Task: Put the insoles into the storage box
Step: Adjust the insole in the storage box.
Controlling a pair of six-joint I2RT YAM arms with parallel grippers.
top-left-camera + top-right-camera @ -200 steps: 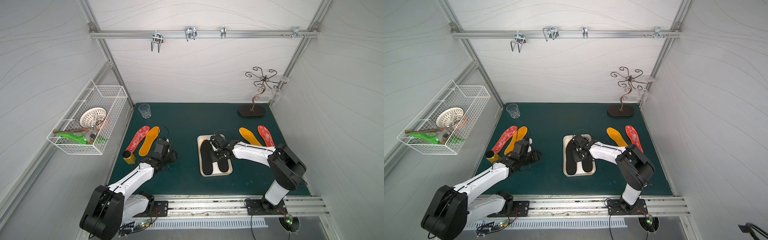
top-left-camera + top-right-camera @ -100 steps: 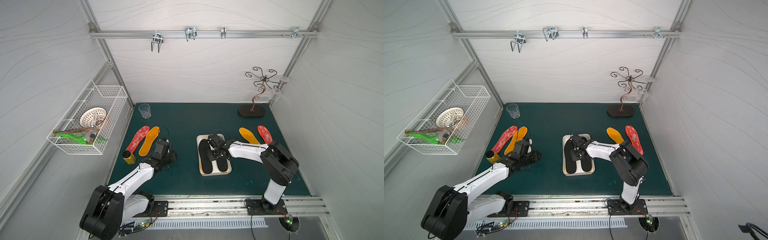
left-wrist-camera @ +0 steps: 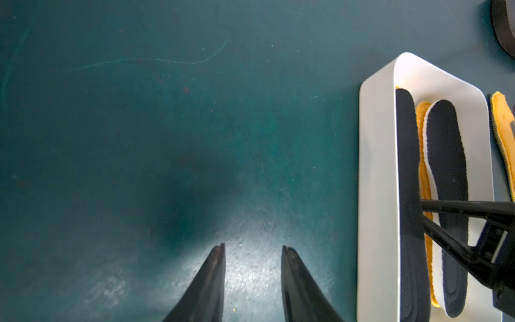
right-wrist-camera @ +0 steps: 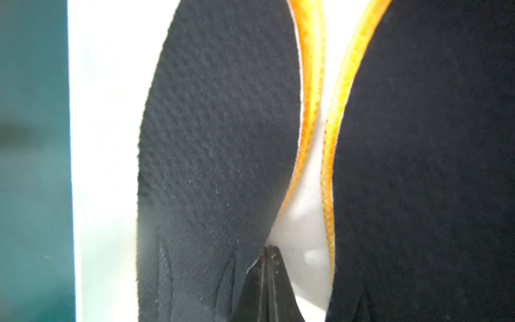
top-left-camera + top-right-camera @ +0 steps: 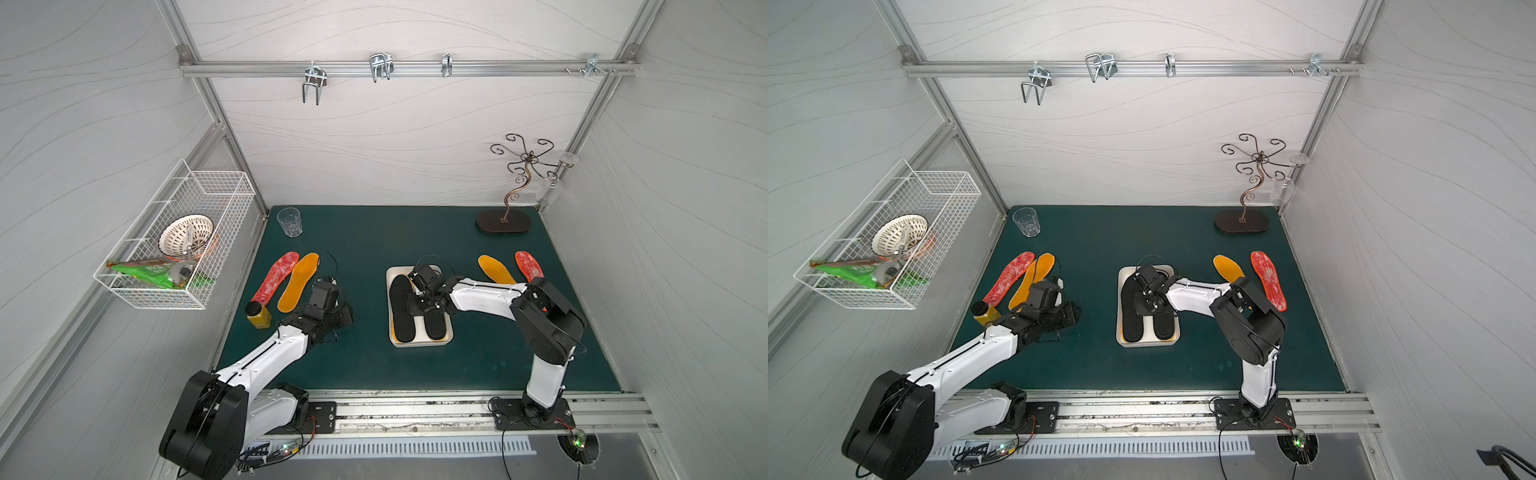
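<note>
The only print in view is on the green foil packet (image 5: 143, 274), and it is too small to read. The packet lies in the white wire-mesh basket (image 5: 232, 195) on the left wall, beside a white slotted bowl (image 5: 186, 235).

The shallow white plastic storage box (image 5: 419, 344) sits mid-mat and shows in both top views (image 5: 1148, 343). Two black foot-shaped insoles (image 5: 402, 307) lie in it side by side, lengthwise, on top of orange-yellow insoles (image 4: 310, 83) of which only the edges show.

The right gripper (image 4: 269, 249) reaches down into the box. Its jaws are pressed together with nothing between them, and the tips are in the white gap between the black pair, right at the inner edge of one.

The left gripper (image 3: 252, 249) hangs low over the bare dark green mat (image 3: 139, 111), jaws partway apart and empty. A strip of open mat separates it from the box's long wall.

Four insoles lie outside the box. A red white-mottled insole (image 5: 276, 276) and an orange-yellow insole (image 5: 299, 282) lie close together near the mat's left edge, with a small yellow bottle with a black cap (image 5: 258, 316) at their near ends. On the right lie a second orange-yellow insole (image 5: 494, 269) and a second red mottled insole (image 5: 528, 266), the orange-yellow one's near end hidden by the right arm.

A clear glass tumbler (image 5: 289, 221) stands at the far left corner and a brown scrolled metal stand (image 5: 503, 222) at the far right, with open mat between them.
</note>
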